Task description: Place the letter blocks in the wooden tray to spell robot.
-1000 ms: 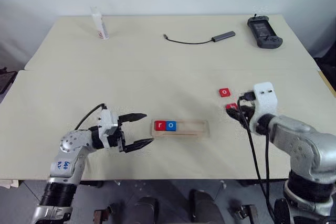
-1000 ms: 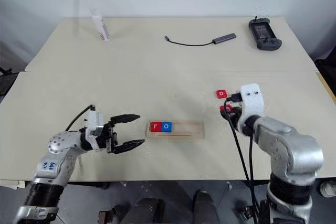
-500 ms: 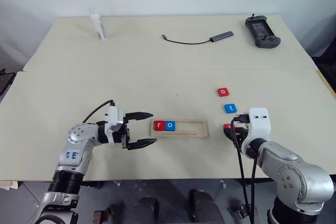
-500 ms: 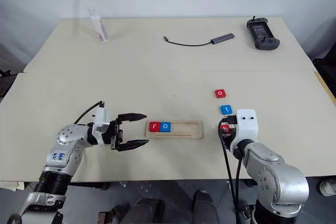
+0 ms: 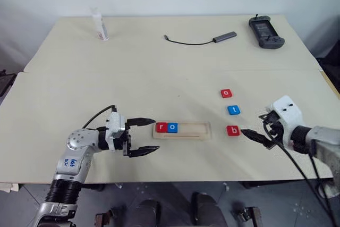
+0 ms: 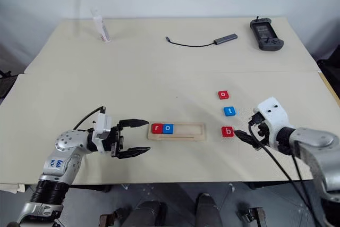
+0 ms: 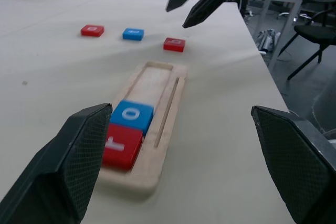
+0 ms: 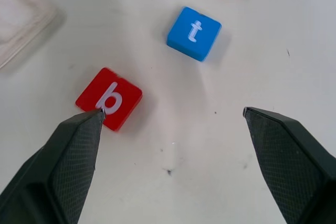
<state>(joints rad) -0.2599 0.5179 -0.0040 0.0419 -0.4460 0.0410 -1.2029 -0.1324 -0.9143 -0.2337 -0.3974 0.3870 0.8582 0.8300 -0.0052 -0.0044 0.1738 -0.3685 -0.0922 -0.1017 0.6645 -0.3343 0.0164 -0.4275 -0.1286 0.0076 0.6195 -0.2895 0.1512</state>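
We see the right gripper (image 6: 245, 135) spread apart after releasing the red b tile (image 6: 227, 131), which lies right of the tray (image 6: 177, 131). The left gripper (image 6: 136, 138) is also apart. Placing b comes next.

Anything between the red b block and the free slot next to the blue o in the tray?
Nothing visible. The red b block lies on bare table just off the wooden tray, whose free slots face it.

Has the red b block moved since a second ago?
Yes. The b block was in the right gripper, over the t block; now it lies nearer the robot, level with the tray.
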